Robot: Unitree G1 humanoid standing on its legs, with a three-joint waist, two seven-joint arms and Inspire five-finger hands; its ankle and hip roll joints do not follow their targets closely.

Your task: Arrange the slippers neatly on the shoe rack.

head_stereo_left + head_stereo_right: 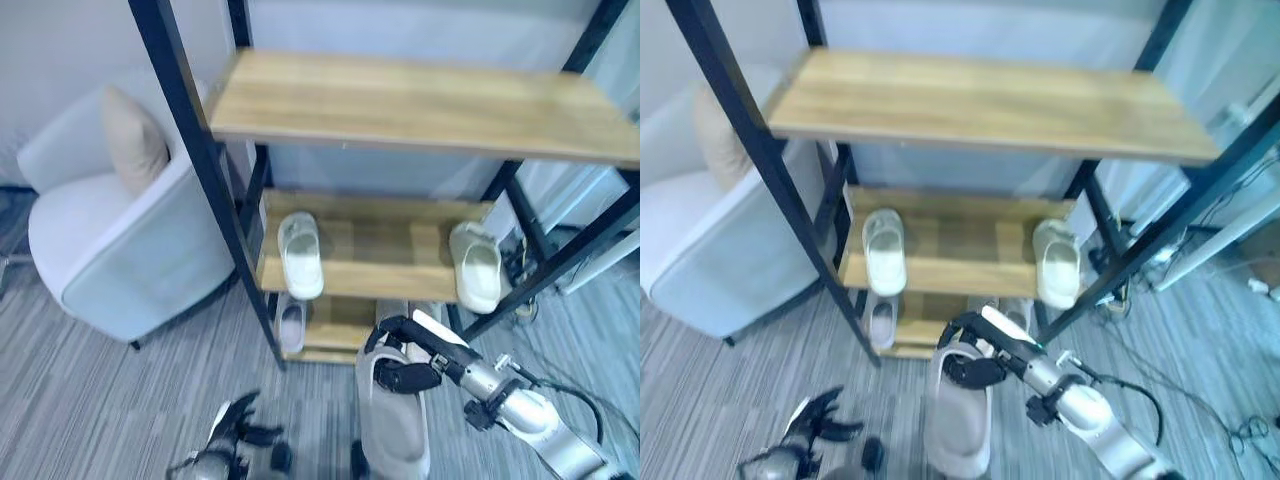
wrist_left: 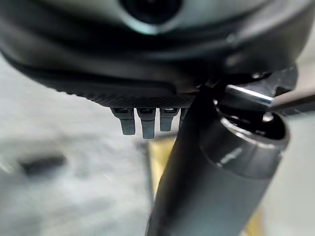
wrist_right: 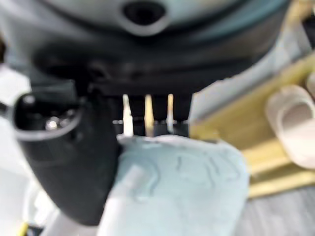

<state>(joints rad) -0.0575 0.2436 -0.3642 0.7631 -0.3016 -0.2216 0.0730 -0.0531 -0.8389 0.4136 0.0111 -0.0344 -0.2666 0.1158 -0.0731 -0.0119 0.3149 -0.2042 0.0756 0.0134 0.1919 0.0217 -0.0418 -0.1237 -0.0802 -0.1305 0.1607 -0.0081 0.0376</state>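
My right hand (image 1: 412,366) is shut on a pale grey slipper (image 1: 393,425), which it holds above the floor just in front of the shoe rack's (image 1: 420,100) lower shelves. In the right wrist view the thumb (image 3: 74,152) presses on the slipper's strap (image 3: 182,187). Two white slippers lie apart on the middle shelf, one at the left (image 1: 300,255) and one at the right end (image 1: 477,268). A small grey slipper (image 1: 291,325) lies on the bottom shelf at the left. My left hand (image 1: 236,430) hangs low over the carpet, open, holding nothing.
A pale armchair (image 1: 110,250) with a beige cushion (image 1: 133,140) stands left of the rack. The rack's black posts (image 1: 200,160) frame the shelves. The wide top shelf holds nothing. Cables and a plug strip (image 1: 520,285) lie on the floor to the right.
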